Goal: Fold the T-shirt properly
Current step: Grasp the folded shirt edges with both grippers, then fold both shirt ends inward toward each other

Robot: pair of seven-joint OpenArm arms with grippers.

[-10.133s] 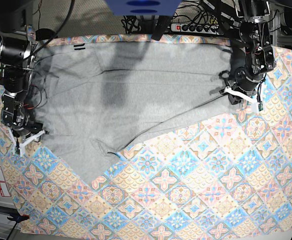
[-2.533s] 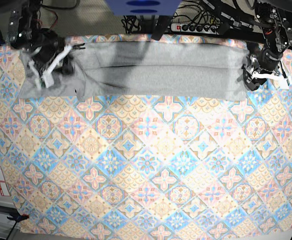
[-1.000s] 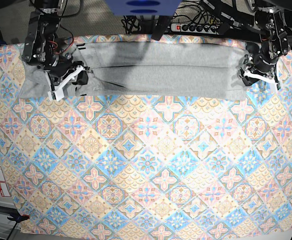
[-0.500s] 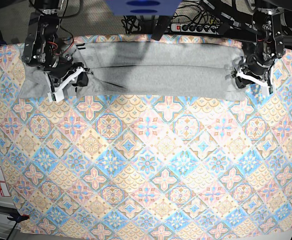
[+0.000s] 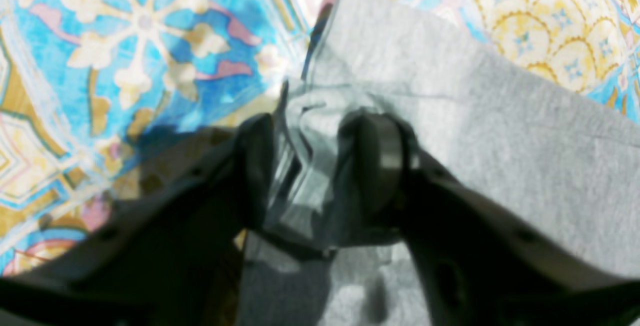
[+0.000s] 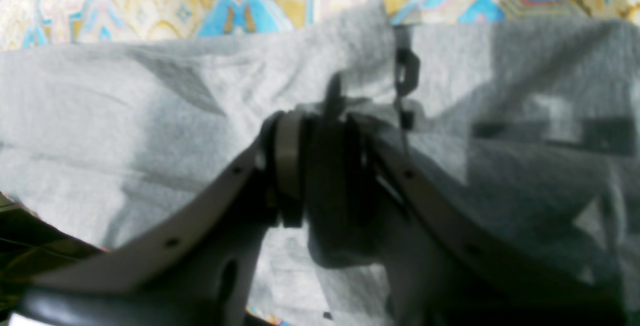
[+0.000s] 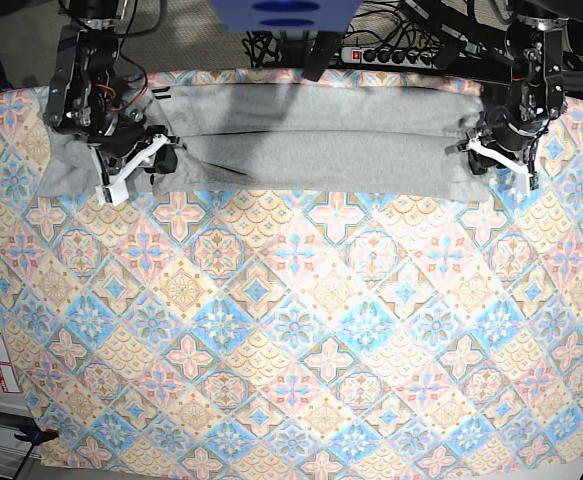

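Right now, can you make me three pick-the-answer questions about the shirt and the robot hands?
1. Where does the T-shirt lie on the tablecloth?
A. along the far edge
B. in the middle
C. at the near edge

2. What colour is the shirt?
A. blue
B. grey
C. red

3. What is the right gripper doing?
A. hanging wide open above bare cloth
B. pinching grey fabric
C. holding a cup

Answers:
1 A, the base view shows it as a long band at the table's far side.
2 B, both wrist views show plain grey cloth.
3 B, the right wrist view shows its jaws closed on a bunch of shirt; the left gripper has fabric between its jaws too.
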